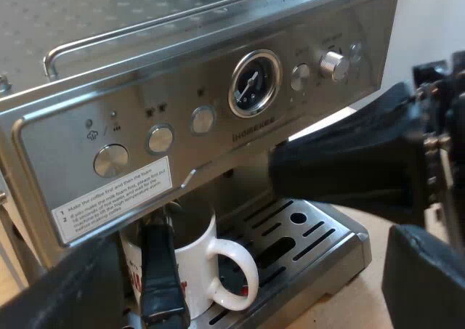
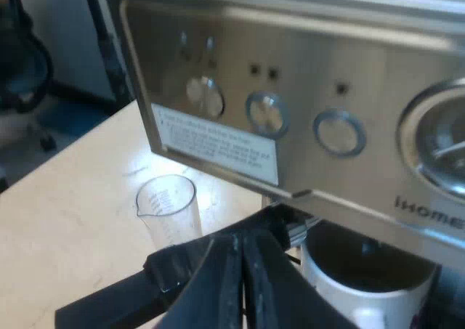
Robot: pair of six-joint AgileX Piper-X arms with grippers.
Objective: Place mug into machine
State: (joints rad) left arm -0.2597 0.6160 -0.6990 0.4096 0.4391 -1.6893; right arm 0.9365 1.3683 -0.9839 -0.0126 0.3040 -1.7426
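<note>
A white mug (image 1: 200, 260) with red print stands on the espresso machine's drip tray (image 1: 320, 234), under the brew head, its handle turned outward. The holder's dark handle (image 1: 161, 278) juts from the machine's front, across the mug. My left gripper (image 1: 251, 260) is open, its black fingers (image 1: 58, 293) spread wide on this side of the mug with nothing between them. Another black gripper (image 1: 341, 162), the right arm's, points at the machine above the tray. In the right wrist view my right gripper (image 2: 241, 271) is shut on nothing, just short of the mug (image 2: 363, 293).
The espresso machine's steel panel (image 1: 218, 89) carries round buttons, a pressure gauge (image 1: 255, 83) and a knob (image 1: 333, 65). A clear measuring glass (image 2: 168, 209) stands on the wooden table (image 2: 65, 220) beside the machine. A dark chair base (image 2: 22, 67) sits beyond the table.
</note>
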